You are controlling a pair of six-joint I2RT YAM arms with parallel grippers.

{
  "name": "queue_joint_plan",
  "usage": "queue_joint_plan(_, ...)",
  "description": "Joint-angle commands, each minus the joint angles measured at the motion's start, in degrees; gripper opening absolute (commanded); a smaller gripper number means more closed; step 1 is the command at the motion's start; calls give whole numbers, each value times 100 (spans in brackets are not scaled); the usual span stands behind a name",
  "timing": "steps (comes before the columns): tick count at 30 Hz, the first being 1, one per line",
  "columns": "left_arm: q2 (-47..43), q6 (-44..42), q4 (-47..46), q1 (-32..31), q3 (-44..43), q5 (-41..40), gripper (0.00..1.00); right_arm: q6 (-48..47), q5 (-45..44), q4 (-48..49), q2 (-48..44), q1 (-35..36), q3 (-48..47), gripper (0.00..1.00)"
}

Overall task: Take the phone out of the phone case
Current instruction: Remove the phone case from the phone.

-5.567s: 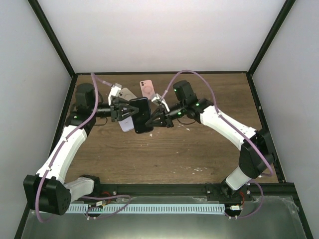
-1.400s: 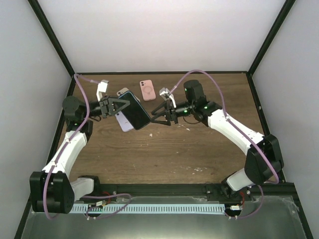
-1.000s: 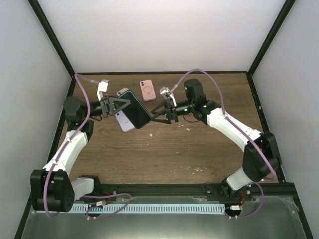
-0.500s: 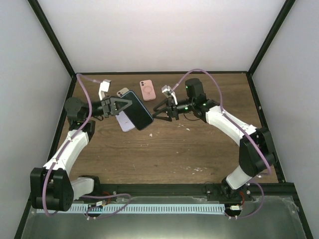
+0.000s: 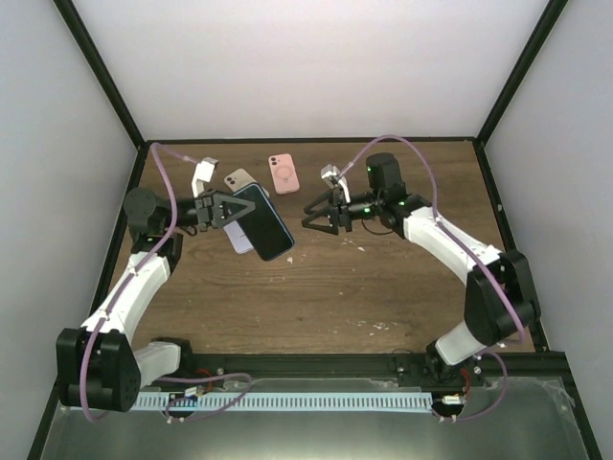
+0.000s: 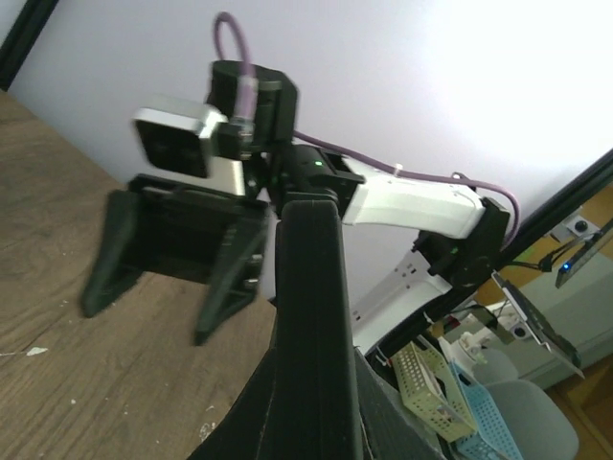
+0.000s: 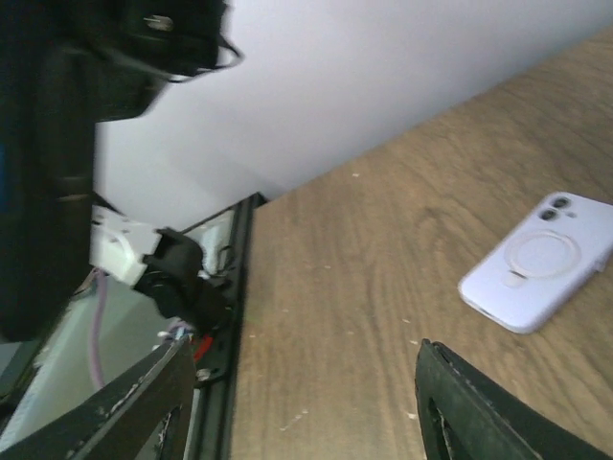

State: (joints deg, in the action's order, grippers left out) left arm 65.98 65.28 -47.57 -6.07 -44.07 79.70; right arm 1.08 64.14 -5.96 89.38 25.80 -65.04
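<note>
A dark phone in a black phone case (image 5: 264,223) hangs tilted above the table, and my left gripper (image 5: 233,207) is shut on its left end. In the left wrist view only the case's black edge (image 6: 309,307) shows, clamped in that gripper (image 6: 308,407). My right gripper (image 5: 315,218) stands open a short way right of the phone, not touching it. The right wrist view has the gripper (image 7: 305,356) empty over bare wood, with the held phone (image 7: 43,172) a dark blur at the left.
A lavender phone (image 5: 240,241) lies on the wooden table (image 5: 335,287) under the held one and shows again as the lavender phone (image 7: 537,261). A beige phone (image 5: 238,179) and a pink one (image 5: 283,172) lie further back. Black frame rails border the table.
My right gripper has pulled back to the right, away from the phone's end, and has opened. The left gripper has taken hold and shifted the phone slightly.
</note>
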Motion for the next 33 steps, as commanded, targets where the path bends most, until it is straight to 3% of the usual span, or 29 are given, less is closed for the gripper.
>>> queue_joint_plan(1,-42,-251,99,88,-155,-181,0,43,848,-76,-545,136,16,62)
queue_joint_plan(10,1,-222,54,88,-154,-219,0,28,1042,-486,-630,694,-135,58)
queue_joint_plan(21,-44,-123,-48,38,-141,-194,0,80,738,-400,-489,755,-178,45)
queue_joint_plan(33,27,539,-875,-64,-109,-125,0,190,731,-72,-337,605,-65,34)
